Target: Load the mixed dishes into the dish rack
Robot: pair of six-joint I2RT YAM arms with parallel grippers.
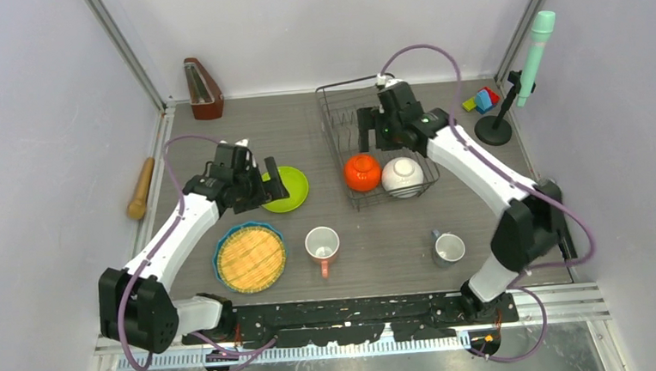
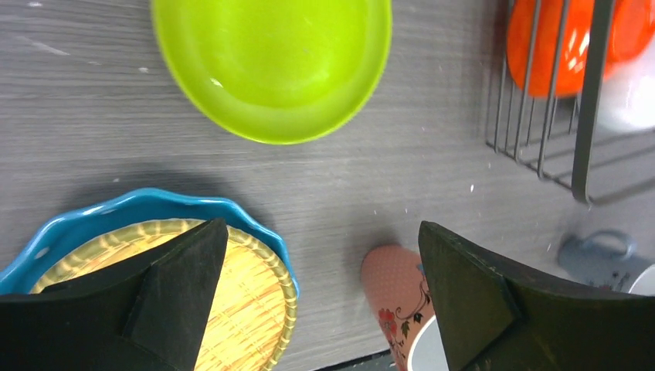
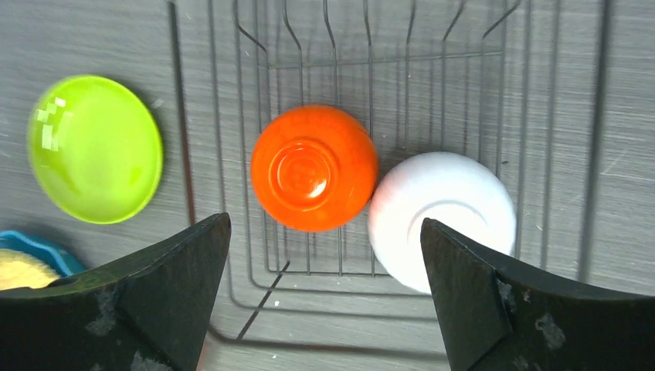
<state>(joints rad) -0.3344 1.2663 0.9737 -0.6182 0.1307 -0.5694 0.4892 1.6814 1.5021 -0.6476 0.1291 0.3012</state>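
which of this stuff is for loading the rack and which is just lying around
For the job: rack, orange bowl, white bowl, green plate, blue plate, pink mug, grey mug.

Lying about: rolling pin, metronome, blocks, microphone.

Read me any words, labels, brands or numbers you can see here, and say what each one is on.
No readable text in any view.
Pink floral mug: flower pattern only, no lettering.
Orange bowl: raised rings on its upturned base, no legible mark.
Brown metronome: too small to read any scale.
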